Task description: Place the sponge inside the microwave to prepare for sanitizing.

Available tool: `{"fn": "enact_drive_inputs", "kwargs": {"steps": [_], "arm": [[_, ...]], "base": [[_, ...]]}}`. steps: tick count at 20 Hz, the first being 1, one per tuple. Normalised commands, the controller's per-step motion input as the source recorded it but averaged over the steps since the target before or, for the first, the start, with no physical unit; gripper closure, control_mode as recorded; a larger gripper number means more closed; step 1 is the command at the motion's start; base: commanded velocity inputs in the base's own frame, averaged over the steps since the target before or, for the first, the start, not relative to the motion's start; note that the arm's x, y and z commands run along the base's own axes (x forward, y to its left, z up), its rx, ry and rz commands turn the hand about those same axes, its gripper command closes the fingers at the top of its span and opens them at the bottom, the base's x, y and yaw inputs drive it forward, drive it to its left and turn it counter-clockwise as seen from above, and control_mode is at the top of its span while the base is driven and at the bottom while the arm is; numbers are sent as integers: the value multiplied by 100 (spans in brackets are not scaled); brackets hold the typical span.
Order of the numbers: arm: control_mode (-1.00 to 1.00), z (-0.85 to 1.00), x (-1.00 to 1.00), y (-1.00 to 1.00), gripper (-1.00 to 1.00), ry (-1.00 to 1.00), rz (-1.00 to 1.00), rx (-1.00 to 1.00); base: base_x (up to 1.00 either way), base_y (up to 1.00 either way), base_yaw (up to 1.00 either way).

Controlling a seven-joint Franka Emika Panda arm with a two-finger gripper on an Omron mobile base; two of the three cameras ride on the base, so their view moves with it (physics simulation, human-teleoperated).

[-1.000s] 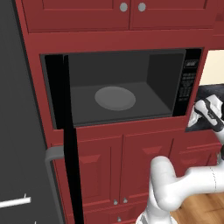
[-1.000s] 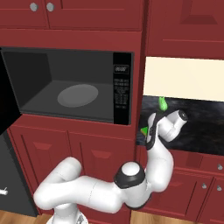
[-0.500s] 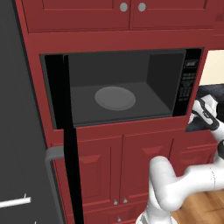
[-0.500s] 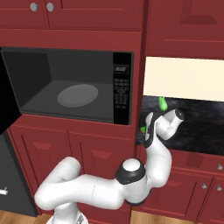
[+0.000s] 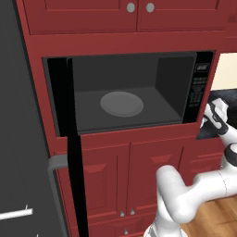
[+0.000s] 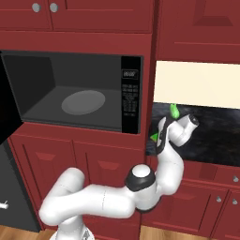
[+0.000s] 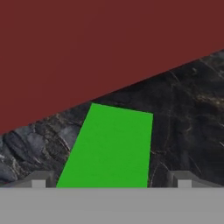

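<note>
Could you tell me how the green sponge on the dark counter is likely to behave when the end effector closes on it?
The sponge is a small flat block, so it is probably light and unlikely to roll or tip. Being a sponge, it may compress somewhat. It lies flat between the open end effector fingertips on the marbled counter, so it could slide if nudged.

White rounded arm (image 6: 93,206), dark joint caps, grey tool fingertips (image 7: 39,179)

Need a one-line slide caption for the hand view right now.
Open gripper poised over the green sponge lying on the dark marbled counter, red cabinet side behind.
</note>
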Motion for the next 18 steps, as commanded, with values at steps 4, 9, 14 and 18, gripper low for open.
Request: {"fn": "enact_drive_inputs", "kwargs": {"steps": [4,9,14,18], "arm": [[-100,-40,0,-19,-100,7,9,0],[-100,-45,-3,-20,-100,1,5,0],[-100,-37,0,-14,100,0,2,0],[-100,-31,-9,-12,100,-3,0,0]], "base": [[0,0,0],[0,0,0],[0,0,0],[0,0,0]]}}
